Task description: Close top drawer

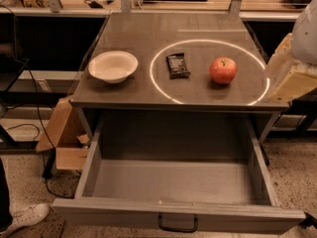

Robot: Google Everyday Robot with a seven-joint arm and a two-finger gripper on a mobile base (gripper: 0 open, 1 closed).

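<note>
- The top drawer (178, 182) stands pulled far out beneath the bench (129, 90), with its black loop handle (178, 224) at front centre.
- On the bench, a white bowl (113, 66) sits at the left. A dark snack bar (177, 65) and a red apple (223, 70) lie inside a ring of light (150, 76).
- The robot arm (292, 73) is at the right edge, beside the bench; the tool is in frame.
- A cardboard box (64, 138) sits on the floor at the left.

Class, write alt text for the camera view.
The top drawer stands wide open and empty under a table holding a bowl, snack bar and apple. The hand is in view with the arm, far right.
</note>
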